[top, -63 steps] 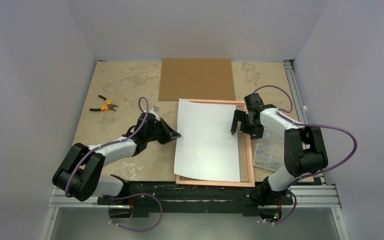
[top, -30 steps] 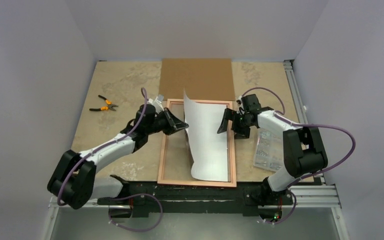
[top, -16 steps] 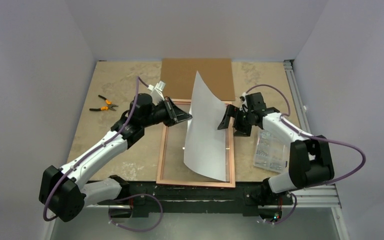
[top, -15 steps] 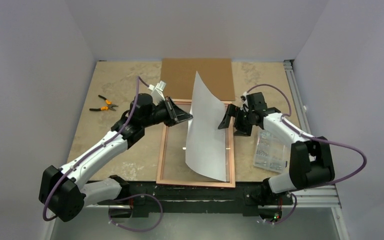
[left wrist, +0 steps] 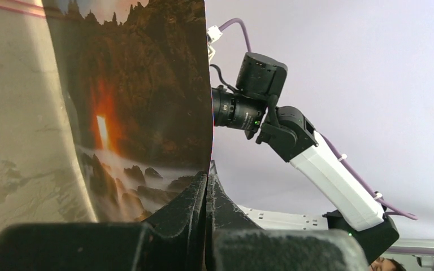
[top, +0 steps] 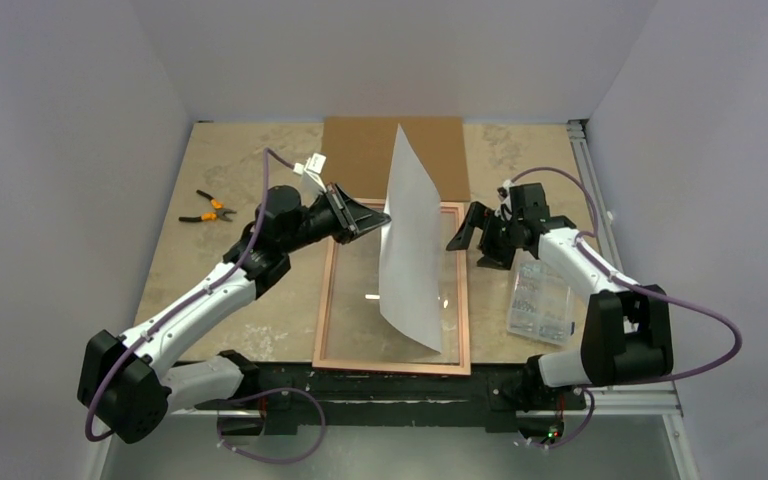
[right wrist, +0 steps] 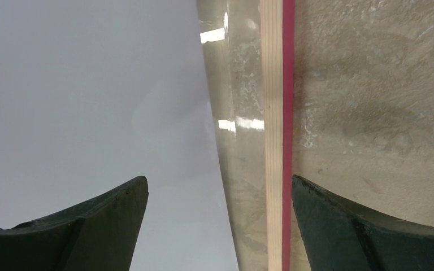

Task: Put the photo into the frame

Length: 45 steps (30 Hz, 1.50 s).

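The left gripper (top: 378,222), clamped on the photo's (top: 415,250) edge, holds it upright over the frame (top: 465,320) while the right gripper (top: 467,228) gapes empty beside it, so the sheet probably next needs laying flat inside.

We've got the frame (top: 325,300) lying flat on the table (top: 220,280), the photo (top: 410,240) standing up on it, the board (top: 360,160) behind it, pliers (top: 207,209) off to the left, and a box (top: 540,300) just right of it.

The way across the frame (top: 324,305) is barred by the upright photo (top: 415,240). Room is left between frame and pliers (top: 207,209).
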Each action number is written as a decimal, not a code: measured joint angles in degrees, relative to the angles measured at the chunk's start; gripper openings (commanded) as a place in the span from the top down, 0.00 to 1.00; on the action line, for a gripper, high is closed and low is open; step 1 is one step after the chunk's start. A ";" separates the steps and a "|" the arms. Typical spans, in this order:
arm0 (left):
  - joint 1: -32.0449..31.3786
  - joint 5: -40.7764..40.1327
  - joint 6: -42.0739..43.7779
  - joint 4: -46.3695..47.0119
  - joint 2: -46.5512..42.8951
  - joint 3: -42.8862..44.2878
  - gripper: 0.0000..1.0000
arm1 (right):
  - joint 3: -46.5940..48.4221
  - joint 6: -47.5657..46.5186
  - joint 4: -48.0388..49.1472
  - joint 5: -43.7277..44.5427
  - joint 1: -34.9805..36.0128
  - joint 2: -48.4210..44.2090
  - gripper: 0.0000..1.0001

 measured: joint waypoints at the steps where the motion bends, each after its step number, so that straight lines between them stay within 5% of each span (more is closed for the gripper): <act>1: 0.00 0.02 -0.20 0.52 0.00 0.00 1.00 | -0.09 -0.02 -0.02 -0.02 -0.07 0.00 0.04; 28: -4.39 -4.22 -3.15 4.13 1.62 3.65 1.00 | -1.38 -0.90 -1.36 -0.09 -5.18 -2.19 0.04; 45: -4.28 -7.87 -1.57 -1.86 -1.07 -16.57 1.00 | -1.84 -1.90 -1.46 -0.52 -6.45 -2.19 0.04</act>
